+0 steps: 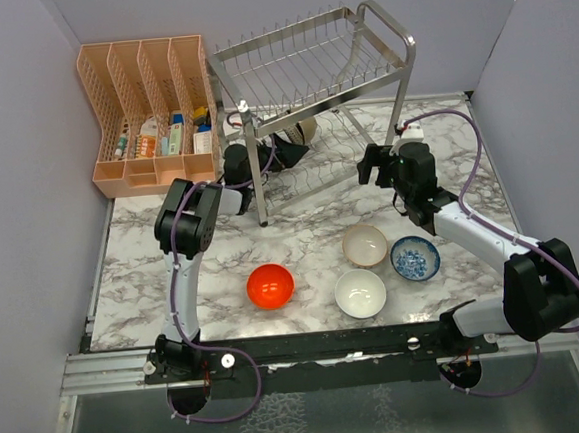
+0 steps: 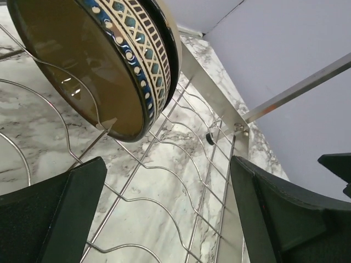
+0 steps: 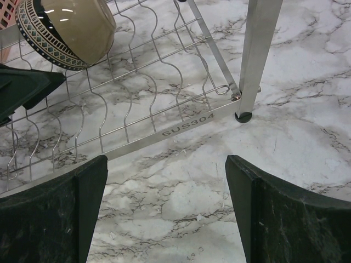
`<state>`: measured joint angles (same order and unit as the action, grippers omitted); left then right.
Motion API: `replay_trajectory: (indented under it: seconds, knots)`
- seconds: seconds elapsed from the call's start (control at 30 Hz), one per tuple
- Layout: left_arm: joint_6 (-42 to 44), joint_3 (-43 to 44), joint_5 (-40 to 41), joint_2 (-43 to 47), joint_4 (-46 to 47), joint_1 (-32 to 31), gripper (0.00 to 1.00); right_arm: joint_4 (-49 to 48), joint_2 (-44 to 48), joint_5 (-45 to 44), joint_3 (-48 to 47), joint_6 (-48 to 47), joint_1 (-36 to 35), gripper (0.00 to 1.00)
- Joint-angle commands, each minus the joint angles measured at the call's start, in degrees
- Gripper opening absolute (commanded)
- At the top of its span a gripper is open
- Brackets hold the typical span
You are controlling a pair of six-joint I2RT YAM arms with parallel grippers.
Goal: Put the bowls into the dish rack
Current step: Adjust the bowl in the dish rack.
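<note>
Marble desk [image 1: 301, 238], with the rack [image 1: 308, 65] along its far edge. The left hand [image 2: 164, 216] is in the lower tier, spread wide and gripping nothing. The right hand [image 3: 164, 211] gapes empty by the rack's right front leg. The brown bowl [image 2: 98, 60] stands on edge in the lower tier, apparently propped by wires. The red bowl [image 1: 270, 285], white bowl [image 1: 361, 292], beige bowl [image 1: 365, 244] and blue bowl [image 1: 415, 258] sit towards the near edge.

Patterned bowl [image 2: 82, 60] cut off by top edge; organiser [image 1: 123, 81] contents too small to identify
</note>
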<state>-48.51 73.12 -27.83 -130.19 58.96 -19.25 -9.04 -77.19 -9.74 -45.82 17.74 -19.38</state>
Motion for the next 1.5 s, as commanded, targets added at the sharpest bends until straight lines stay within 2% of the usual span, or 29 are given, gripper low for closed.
replay_trajectory:
  seconds: [0.0,0.37,0.53,0.63,0.7,0.83,1.23,1.47]
  knots:
    - [7.6,-2.2,2.8,3.3,-11.4,-0.2,0.99,-1.2,1.7,1.0,0.5,-0.4,0.4,0.88]
    - [14.7,-7.6,6.4,10.5,-17.5,-0.4,0.99,-1.3,1.6,3.3,-0.1,-1.5,0.4,0.9]
    - [18.4,-8.7,8.0,13.9,-21.6,-0.5,0.99,-1.6,0.5,9.5,-1.0,-3.0,0.4,0.98]
    - [20.6,-7.2,6.4,14.1,-24.2,-0.4,0.99,-2.1,-0.7,15.5,-1.8,-4.0,0.4,0.98]
    - [21.4,-6.3,4.2,13.6,-23.2,-0.4,0.99,-2.0,-1.2,17.2,-2.2,-4.2,0.4,0.98]
    - [23.3,-5.2,4.7,13.0,-22.9,-0.5,0.99,-2.1,-1.0,17.7,-2.1,-4.4,0.4,0.98]
    - [37.2,-3.8,12.3,21.4,-39.9,-0.6,0.99,-2.8,-0.2,19.8,-1.7,-4.5,0.4,0.98]
    - [41.7,-5.7,16.6,25.9,-46.4,-0.6,0.99,-2.7,0.0,20.2,-1.6,-4.5,0.4,0.97]
